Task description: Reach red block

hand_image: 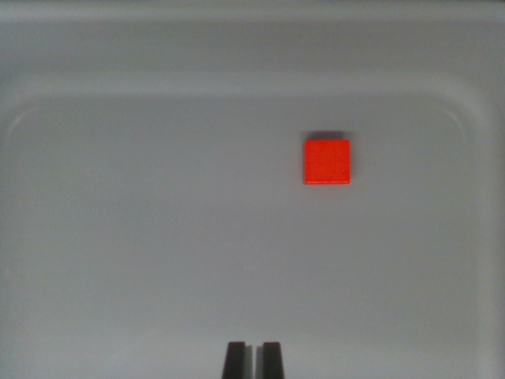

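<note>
Block (327, 161), red, lies well apart from the clenched tool (252, 359), toward the wrist view's right.

The grey tray (158, 237) lies open and flat across nearly the whole wrist view; its floor is bare from the bottom edge, where the hand (253, 359) shows with its two dark fingertips close together and only a thin slit between them, up to the far wall; the one thing standing on that floor is the red block (327, 161), up and toward the wrist view's right, well apart from the hand; bare floor surrounds the block on every side, so nothing crowds its faces; the tray's raised rim curves round the far corners, the nearest barrier behind the block.
</note>
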